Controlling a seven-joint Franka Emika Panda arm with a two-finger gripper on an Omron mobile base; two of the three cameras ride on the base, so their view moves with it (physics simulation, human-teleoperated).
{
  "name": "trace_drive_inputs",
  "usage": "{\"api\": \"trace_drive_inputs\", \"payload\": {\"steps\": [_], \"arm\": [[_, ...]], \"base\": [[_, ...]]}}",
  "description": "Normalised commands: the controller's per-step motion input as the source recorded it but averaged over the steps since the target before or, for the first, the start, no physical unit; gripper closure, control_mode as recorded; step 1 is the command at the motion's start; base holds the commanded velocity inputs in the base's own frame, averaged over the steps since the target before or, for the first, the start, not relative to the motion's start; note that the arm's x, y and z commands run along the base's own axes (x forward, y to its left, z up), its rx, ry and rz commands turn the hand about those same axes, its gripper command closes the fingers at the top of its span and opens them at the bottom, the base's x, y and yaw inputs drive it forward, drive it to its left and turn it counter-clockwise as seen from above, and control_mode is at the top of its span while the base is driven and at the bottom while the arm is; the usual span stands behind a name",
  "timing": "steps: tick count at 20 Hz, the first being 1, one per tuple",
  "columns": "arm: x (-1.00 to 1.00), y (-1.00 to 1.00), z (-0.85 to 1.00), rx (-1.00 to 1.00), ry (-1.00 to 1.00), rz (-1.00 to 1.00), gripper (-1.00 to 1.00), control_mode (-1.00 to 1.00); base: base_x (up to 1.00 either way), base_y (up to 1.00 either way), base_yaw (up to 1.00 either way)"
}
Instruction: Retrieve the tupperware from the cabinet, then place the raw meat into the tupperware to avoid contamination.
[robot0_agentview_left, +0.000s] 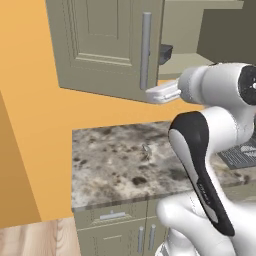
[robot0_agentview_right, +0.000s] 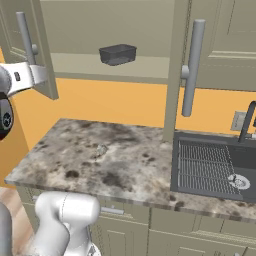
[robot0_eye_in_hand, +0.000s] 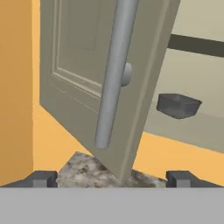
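The gripper (robot0_eye_in_hand: 111, 178) has its jaws wide apart with nothing between them, its 2 dark fingertips (robot0_eye_in_hand: 43, 178) flanking the lower edge of the left door (robot0_eye_in_hand: 78, 65). That spread fits a hand that has let go of the door's bar handle (robot0_eye_in_hand: 114, 74), which stands just ahead of it, free of any touch. In the left base view the gripper (robot0_agentview_left: 162, 93) sits at the door's bottom corner, just under the handle's lower end.

The door is swung out towards the robot, so the cabinet (robot0_agentview_right: 150, 75) is open and its shelf is reachable. The tub (robot0_agentview_right: 118, 54) rests upright on that shelf, set back from the front edge and around the middle, well apart from the hand. The right door (robot0_agentview_right: 220, 45) is shut above the sink (robot0_agentview_right: 210, 165).

The worktop (robot0_agentview_right: 110, 155) below carries a small pale item, too small to name; I judge the next step is reaching in for the tub, clearing the door edge
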Motion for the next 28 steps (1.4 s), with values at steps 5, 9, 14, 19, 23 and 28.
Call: {"api": "trace_drive_inputs", "payload": {"steps": [5,9,14,19,23,28], "arm": [[-0.32,-0.48,0.10,-0.04,-0.10,0.13,-1.00,-1.00],[-0.21,-0.37,0.10,-0.09,-0.11,0.10,-1.00,-1.00],[-0.04,-0.30,0.04,-0.16,-0.05,0.04,-1.00,-1.00],[0.01,-0.16,0.04,-0.25,0.00,0.02,-1.00,-1.00],[0.00,-0.22,0.05,-0.28,0.00,0.01,-1.00,-1.00],[0.00,-0.18,0.02,-0.29,-0.01,0.02,-1.00,-1.00]], "base": [[0.00,0.00,0.00],[0.00,0.00,0.00],[0.00,0.00,0.00],[0.00,0.00,0.00],[0.00,0.00,0.00],[0.00,0.00,0.00]]}}
